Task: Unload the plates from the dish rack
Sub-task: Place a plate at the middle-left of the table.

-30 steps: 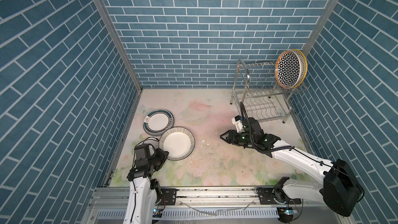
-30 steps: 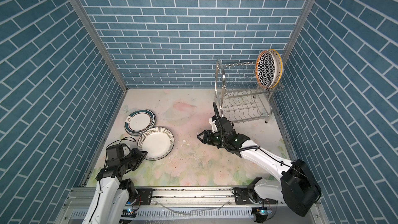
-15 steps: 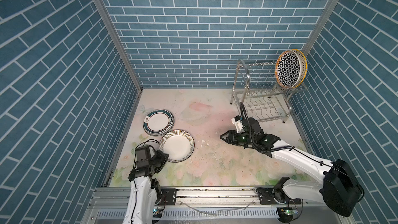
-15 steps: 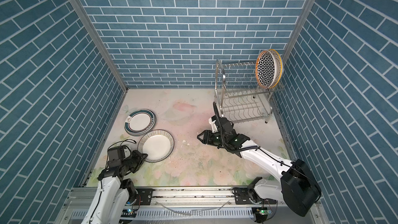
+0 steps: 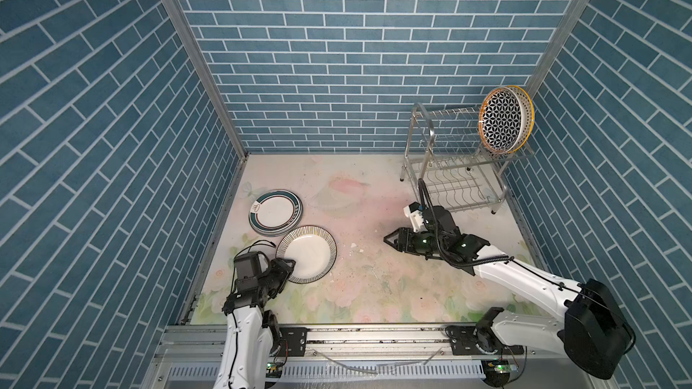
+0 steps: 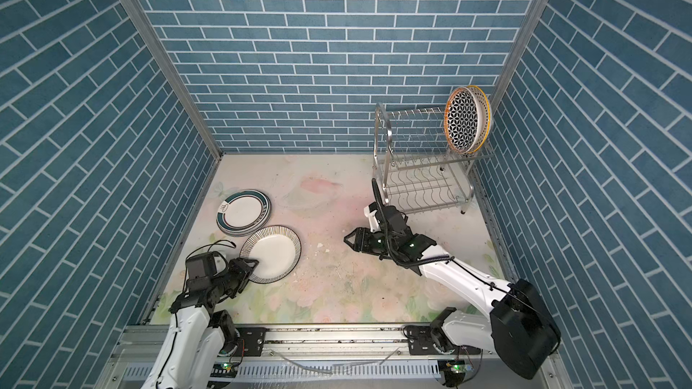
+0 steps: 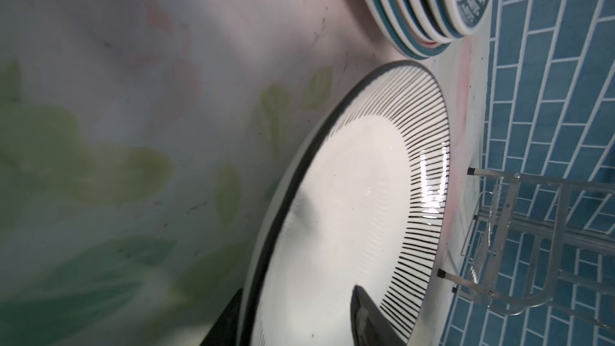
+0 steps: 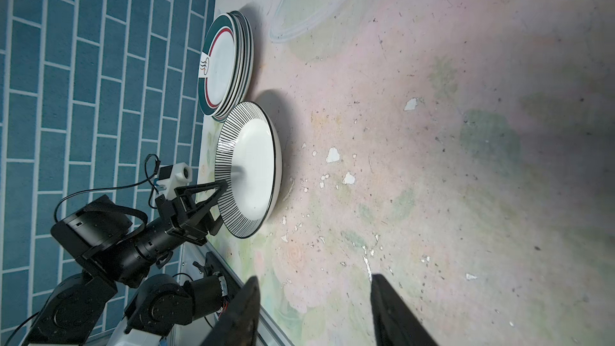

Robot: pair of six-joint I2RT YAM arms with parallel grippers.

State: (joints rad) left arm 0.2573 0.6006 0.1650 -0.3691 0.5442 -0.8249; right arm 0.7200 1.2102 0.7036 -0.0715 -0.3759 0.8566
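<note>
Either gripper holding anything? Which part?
Nothing held. Left gripper stands open astride the near rim of the striped plate, which lies on the table. Right gripper open, empty.

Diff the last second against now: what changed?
The left gripper opened its fingers and let go of the striped plate, which rests on the table beside the teal-banded stack, barely shifted. Unchanged: the right gripper, open above the table, and the lattice plate, standing on the dish rack's top tier.

Black wavy-line emblem point(image 8: 205, 65) on rim of top teal-banded plate point(image 8: 222, 71). White characters on its teal band, seen in left wrist view, too blurred to read.
</note>
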